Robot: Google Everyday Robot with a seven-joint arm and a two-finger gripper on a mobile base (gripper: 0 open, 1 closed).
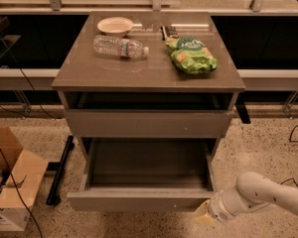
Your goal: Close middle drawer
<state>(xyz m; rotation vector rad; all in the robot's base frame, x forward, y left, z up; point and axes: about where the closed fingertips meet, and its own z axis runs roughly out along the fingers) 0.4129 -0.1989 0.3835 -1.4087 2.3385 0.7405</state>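
The middle drawer (139,200) is pulled far out of the grey cabinet. Its flat front panel faces me low in the view, and its grey box interior (148,163) holds nothing. My gripper (204,216) is at the end of the white arm (260,191) that reaches in from the lower right. It sits just below and in front of the drawer front's right corner, close to it. I cannot tell whether it touches the panel.
Another grey drawer front (149,123) sits above the open drawer. The cabinet top (89,68) holds a bowl (114,26), a lying water bottle (120,46) and a green chip bag (191,55). A cardboard box (10,185) and a black bar (59,170) are on the floor at left.
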